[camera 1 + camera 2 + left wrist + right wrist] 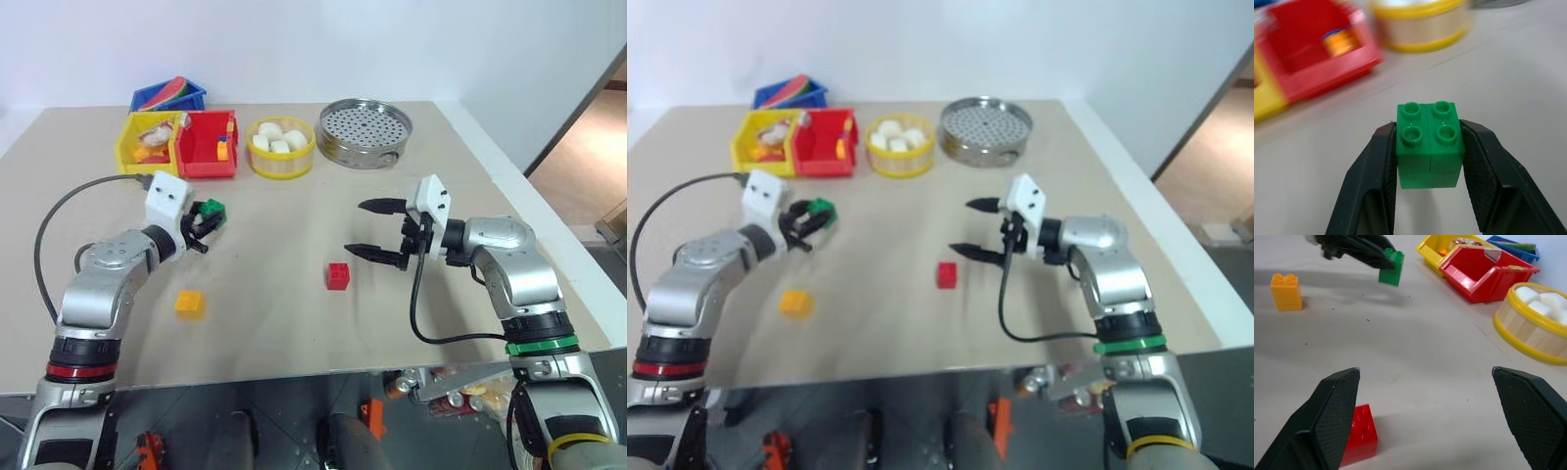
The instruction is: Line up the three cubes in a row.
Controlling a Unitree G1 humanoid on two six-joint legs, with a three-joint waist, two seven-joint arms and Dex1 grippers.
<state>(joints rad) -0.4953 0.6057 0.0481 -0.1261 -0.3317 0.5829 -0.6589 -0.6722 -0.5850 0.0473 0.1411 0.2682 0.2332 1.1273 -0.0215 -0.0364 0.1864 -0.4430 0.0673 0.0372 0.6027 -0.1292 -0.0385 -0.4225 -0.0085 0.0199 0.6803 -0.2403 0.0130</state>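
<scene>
My left hand (203,223) pinches the green brick (212,209) clear of the counter (294,323) to carry it toward the red brick (338,276) and orange-yellow brick (189,304), while my right hand (380,231) waits wide open beside the red one.

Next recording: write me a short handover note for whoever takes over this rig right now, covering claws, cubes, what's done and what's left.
Left claw: shut on the green cube, held clear of the table.
Right claw: open, empty, hanging just beside the red cube.
Orange-yellow cube: on the table near the left arm, apart from the red cube.
Done: green cube picked up.
Left: set green down in line with red and orange-yellow; no row formed yet, so at least one other cube probably needs shifting.
</scene>
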